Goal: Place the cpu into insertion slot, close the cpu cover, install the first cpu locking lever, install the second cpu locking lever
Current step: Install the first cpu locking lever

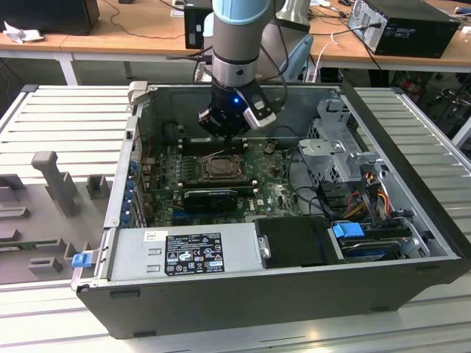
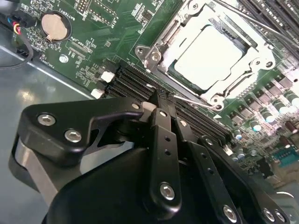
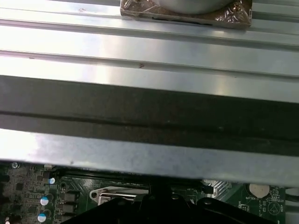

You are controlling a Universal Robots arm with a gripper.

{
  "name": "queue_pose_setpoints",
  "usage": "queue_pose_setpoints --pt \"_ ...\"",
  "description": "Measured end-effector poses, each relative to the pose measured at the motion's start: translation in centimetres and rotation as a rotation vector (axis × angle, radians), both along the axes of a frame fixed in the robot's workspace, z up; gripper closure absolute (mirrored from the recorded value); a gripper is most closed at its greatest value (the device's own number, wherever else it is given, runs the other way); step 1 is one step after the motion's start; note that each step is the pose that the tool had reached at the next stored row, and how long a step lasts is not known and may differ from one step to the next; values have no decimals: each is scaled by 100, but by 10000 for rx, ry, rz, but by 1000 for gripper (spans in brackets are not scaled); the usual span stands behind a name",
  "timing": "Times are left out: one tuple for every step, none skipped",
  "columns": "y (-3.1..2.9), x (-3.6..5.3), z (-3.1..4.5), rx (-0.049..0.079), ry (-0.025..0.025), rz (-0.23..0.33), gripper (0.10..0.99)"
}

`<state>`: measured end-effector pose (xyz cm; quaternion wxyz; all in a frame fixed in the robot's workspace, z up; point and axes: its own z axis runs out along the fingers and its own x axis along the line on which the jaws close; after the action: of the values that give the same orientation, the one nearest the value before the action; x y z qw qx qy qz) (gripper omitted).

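Observation:
The cpu [image 2: 210, 51] lies flat in the insertion slot [image 1: 220, 168], silver top up. The cpu cover [image 2: 256, 61] lies folded down over it, so the chip shows through its square window. One thin wire locking lever [image 2: 198, 100] runs along the socket's near edge. Its hooked end sits right beside my gripper [image 2: 161, 99], whose black fingers [image 2: 162, 128] are pressed together with nothing seen between them. A second wire lever [image 2: 261, 21] runs along the far side of the socket. In the exterior view my gripper [image 1: 229, 138] hangs just behind the socket, inside the open computer case.
Black memory slots [image 2: 135, 79] lie under the fingertips. A coin battery [image 2: 51, 25] sits on the green board. The case holds a power supply [image 1: 188, 254], a drive cage [image 1: 338, 151] with cables, and a black card [image 1: 210, 197]. The case wall [image 3: 149, 116] stands close.

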<state>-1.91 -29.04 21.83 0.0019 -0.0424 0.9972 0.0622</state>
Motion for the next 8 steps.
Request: queue_pose_setpoints --pt "3 0 -13 0 -2 1 980" --pt "7 2 -25 0 -4 3 980" --pt "9 3 -35 -1 -7 5 980" --pt "11 5 -52 0 -11 3 980" --pt "13 8 -66 0 -11 3 980" --pt "14 9 -76 0 -12 4 980" --pt "14 12 -92 0 -12 5 980" --pt "14 16 -108 -2 -18 4 980"
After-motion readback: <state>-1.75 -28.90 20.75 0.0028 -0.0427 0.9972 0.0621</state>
